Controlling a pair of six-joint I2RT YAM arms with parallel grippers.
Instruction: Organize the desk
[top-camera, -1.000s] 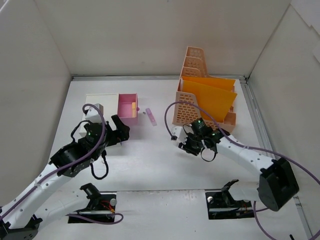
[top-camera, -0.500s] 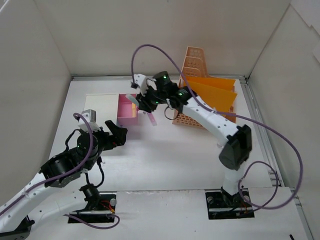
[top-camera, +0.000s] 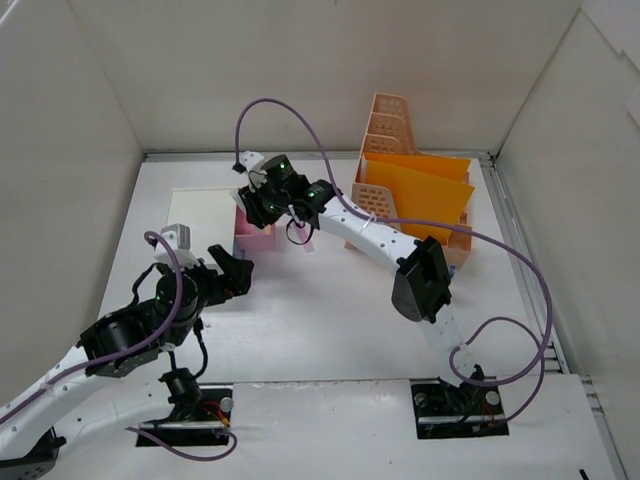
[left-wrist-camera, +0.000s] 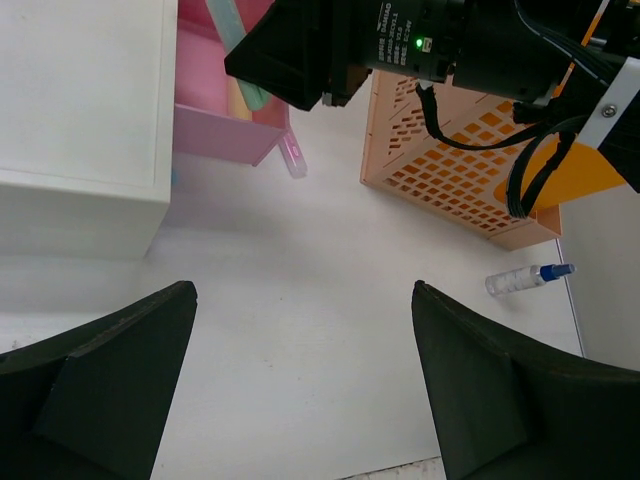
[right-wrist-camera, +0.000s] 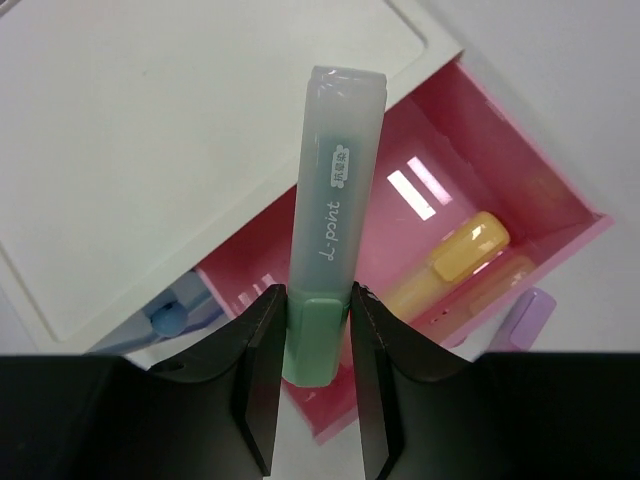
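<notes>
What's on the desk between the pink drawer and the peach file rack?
One lilac highlighter, lying by the pink drawer corner; the rest of the desk up to the peach file rack is bare. Left wrist view shows it.

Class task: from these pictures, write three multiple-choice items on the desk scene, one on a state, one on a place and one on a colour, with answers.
1. The left fingers are: A shut on a folder; B open and empty; C shut on a pen.
2. The green highlighter is: A in the left fingers; B on the floor; C in the right fingers, above the pink drawer.
3. The highlighter in the drawer is: A yellow; B black; C red.
Answers: B, the left wrist view shows them wide apart with nothing between; C, the right wrist view shows them clamping its green end over the drawer; A, it shows yellow against the pink.
</notes>
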